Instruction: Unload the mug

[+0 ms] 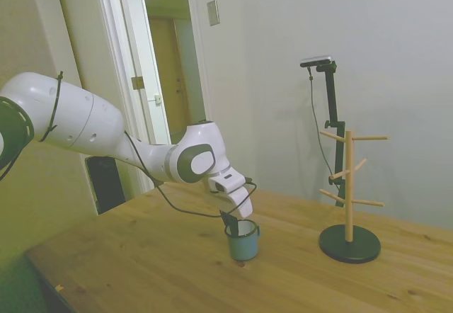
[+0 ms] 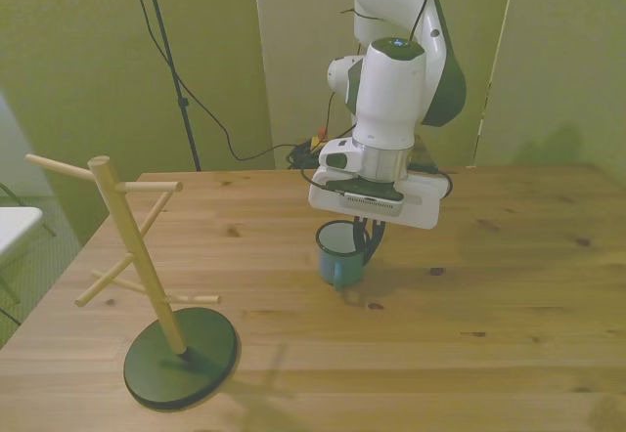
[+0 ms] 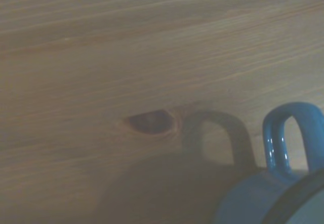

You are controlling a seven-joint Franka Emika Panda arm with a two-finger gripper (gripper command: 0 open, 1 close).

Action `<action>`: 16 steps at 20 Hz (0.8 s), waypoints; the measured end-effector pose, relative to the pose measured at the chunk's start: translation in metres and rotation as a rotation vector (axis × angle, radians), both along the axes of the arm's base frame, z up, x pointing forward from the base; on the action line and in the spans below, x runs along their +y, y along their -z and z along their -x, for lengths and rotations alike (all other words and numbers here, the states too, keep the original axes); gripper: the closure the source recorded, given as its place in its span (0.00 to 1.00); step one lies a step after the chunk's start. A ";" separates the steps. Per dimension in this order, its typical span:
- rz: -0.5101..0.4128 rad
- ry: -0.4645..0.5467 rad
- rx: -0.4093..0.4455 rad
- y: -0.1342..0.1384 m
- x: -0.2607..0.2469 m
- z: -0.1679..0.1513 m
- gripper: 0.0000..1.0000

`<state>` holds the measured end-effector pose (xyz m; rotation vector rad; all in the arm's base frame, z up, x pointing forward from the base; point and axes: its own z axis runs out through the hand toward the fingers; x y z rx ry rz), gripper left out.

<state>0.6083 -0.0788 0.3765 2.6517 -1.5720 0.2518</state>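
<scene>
The light-blue mug (image 1: 244,245) stands upright on the wooden table (image 1: 141,263), near the middle. In the front view the mug (image 2: 336,262) shows its white inside and dark rim. My gripper (image 1: 232,225) reaches down from above and is shut on the mug's wall at the rim, on the front view's right side of the mug, where the gripper (image 2: 368,241) shows as dark fingers. The wrist view is filled by blurred table wood, with the mug (image 3: 263,201) and its blue handle (image 3: 296,138) close by in one corner.
A wooden mug tree (image 1: 348,185) with bare pegs on a round dark base stands apart from the mug, at the front view's left (image 2: 137,246). A dark knot (image 3: 151,121) marks the wood near the mug.
</scene>
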 end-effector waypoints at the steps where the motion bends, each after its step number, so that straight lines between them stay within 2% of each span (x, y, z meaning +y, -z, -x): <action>1: 0.000 0.001 0.000 0.000 0.000 0.000 0.00; 9: 0.001 0.006 -0.005 -0.012 -0.003 0.003 0.00; 12: 0.000 0.006 -0.011 -0.034 -0.005 0.011 0.00; 16: 0.001 -0.009 -0.026 -0.079 -0.007 0.026 0.00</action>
